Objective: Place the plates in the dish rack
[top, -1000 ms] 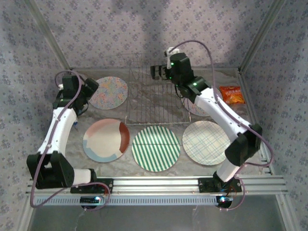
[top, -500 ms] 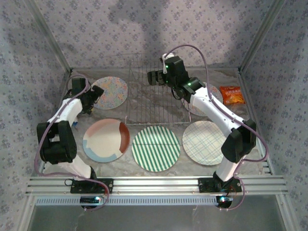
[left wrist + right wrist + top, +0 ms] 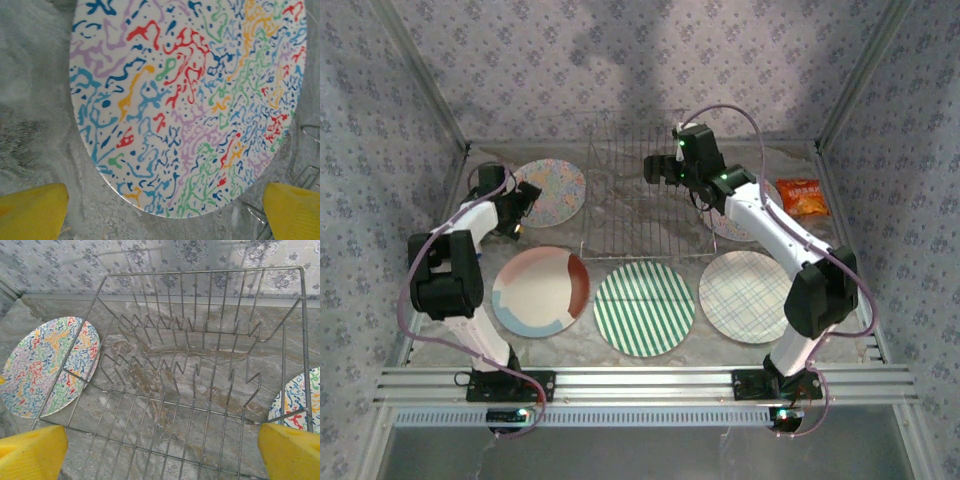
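Note:
Five plates lie flat on the table: a floral one [image 3: 548, 192] left of the dish rack [image 3: 638, 205], a second floral one [image 3: 740, 228] partly under my right arm, a cream, rust and blue one [image 3: 540, 291], a green striped one [image 3: 643, 308] and a plaid one [image 3: 748, 296]. My left gripper [image 3: 523, 206] hovers open at the left floral plate's near edge, and the plate [image 3: 190, 100] spreads out just ahead of its yellow fingertips [image 3: 31, 212]. My right gripper [image 3: 658, 168] hangs open above the empty rack [image 3: 200, 365], nothing between its fingers [image 3: 290, 450].
An orange snack packet [image 3: 801, 196] lies at the back right. Patterned walls close in the table on three sides. A corner of the rack wire [image 3: 306, 172] sits right of the left floral plate. Both floral plates [image 3: 47, 365] [image 3: 300, 402] flank the rack.
My left arm has swung forward, bringing its gripper down to the floral plate's near-left edge. My right gripper has shifted slightly right and nearer over the rack. Both stayed open.

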